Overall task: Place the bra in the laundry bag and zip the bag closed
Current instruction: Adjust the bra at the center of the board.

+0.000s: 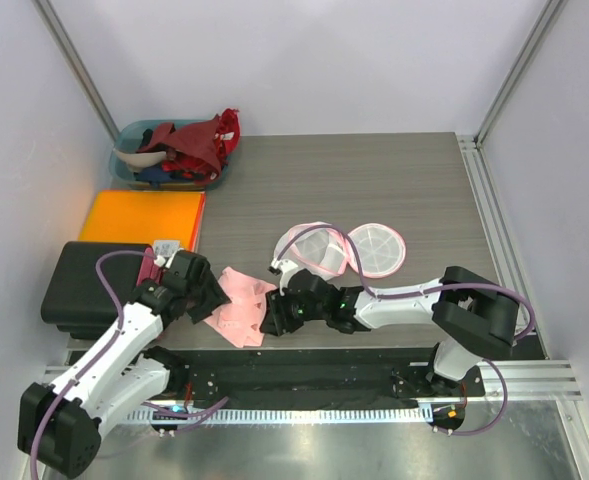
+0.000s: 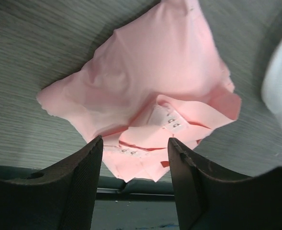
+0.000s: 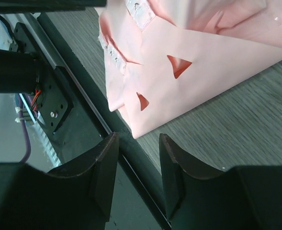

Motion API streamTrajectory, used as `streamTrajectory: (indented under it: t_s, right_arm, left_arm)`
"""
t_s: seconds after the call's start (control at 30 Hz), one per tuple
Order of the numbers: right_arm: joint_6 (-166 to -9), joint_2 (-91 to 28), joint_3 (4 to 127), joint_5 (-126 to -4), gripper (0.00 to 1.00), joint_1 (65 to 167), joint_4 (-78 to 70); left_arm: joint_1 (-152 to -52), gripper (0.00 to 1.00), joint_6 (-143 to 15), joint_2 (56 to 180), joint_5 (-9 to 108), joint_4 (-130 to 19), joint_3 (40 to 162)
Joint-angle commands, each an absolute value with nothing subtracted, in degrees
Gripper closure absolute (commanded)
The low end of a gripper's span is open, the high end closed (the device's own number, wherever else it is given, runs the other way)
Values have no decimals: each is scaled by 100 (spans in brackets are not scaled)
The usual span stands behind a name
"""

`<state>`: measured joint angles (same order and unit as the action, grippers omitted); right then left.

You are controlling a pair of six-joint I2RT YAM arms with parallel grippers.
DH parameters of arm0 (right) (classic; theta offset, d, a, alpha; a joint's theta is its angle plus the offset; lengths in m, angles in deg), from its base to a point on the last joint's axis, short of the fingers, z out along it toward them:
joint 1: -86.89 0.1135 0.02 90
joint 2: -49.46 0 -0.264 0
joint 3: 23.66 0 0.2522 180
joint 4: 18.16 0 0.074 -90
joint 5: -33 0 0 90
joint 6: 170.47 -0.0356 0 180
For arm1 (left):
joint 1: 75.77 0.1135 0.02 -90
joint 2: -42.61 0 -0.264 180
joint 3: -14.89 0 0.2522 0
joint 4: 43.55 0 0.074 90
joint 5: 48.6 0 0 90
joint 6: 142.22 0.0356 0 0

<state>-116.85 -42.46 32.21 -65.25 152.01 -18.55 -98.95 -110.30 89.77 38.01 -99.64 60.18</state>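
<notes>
The pink bra (image 1: pixel 239 306) lies crumpled on the table near its front edge, between my two grippers. My left gripper (image 1: pixel 207 296) sits at its left side, open; in the left wrist view the bra (image 2: pixel 150 91) spreads just beyond the gripper (image 2: pixel 135 165), with nothing between the pads. My right gripper (image 1: pixel 274 320) is at the bra's right side, also open; its view shows the bra's (image 3: pixel 193 57) corner just ahead of the gripper (image 3: pixel 137 160), apart from it. The laundry bag (image 1: pixel 321 248), white mesh with pink trim, lies unzipped and spread open behind the right arm.
A teal bin of clothes (image 1: pixel 169 152) stands at the back left. An orange folder (image 1: pixel 144 218) and a black box (image 1: pixel 84 285) lie along the left side. The table's front edge and black rail (image 3: pixel 78 91) run right under the bra's near corner.
</notes>
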Motion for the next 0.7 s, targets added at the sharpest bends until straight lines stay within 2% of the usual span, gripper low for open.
streamTrajectory:
  t_s: [0.0,0.07,0.17,0.33,0.43,0.53,0.67]
  right_arm:
    - [-11835,-4212,3080,-6676,55,15219,-2391]
    - [-11862,-4221,3053,-6693,55,15219,-2408]
    - [-11932,-4256,2966,-6720,55,15219,-2504]
    - [-12177,-4204,2833,-6650,53,15219,-2646]
    - [-12362,-4133,2781,-6562,44,15219,-2654]
    - [-12573,-4124,2693,-6640,40,15219,-2856]
    - [-12661,-4141,2649,-6728,39,15219,-3032]
  left_arm:
    - [-10003,43,-11049,9227,3851,-9898,5977]
    - [-10038,44,-11067,9201,3763,-9792,5924]
    - [-10038,51,-11154,9183,3578,-9678,5889]
    - [-10038,53,-11076,9384,3525,-9423,5889]
    - [-10038,50,-10953,9648,3534,-9256,5871]
    - [-10038,50,-10882,9894,3481,-9159,5871]
    - [-10038,61,-10733,10105,3122,-9229,5933]
